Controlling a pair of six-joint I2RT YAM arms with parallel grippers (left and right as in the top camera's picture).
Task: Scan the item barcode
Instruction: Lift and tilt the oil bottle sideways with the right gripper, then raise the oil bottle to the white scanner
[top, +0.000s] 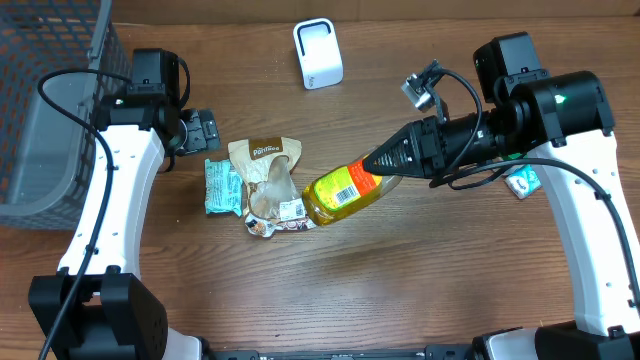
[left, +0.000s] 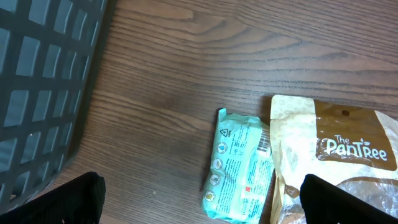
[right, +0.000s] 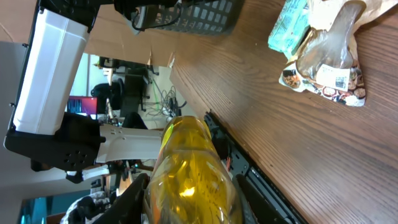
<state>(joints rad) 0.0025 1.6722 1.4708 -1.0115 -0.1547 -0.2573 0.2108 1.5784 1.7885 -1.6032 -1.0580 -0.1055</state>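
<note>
My right gripper (top: 392, 159) is shut on a clear bottle of yellow liquid (top: 345, 192) and holds it lying sideways above the table's middle. The bottle's yellow label with its barcode (top: 347, 186) faces up. In the right wrist view the bottle (right: 191, 177) fills the space between the dark fingers (right: 133, 194). A white barcode scanner (top: 318, 53) stands at the back centre, apart from the bottle. My left gripper (top: 205, 131) is open at the left; in its wrist view the gripper (left: 214, 202) holds nothing and hangs over a teal packet (left: 241, 167).
A brown "The Pantree" pouch (top: 264, 160) and the teal packet (top: 222, 187) lie together left of centre. A dark mesh basket (top: 50, 100) fills the far left. Another teal packet (top: 522, 181) lies under the right arm.
</note>
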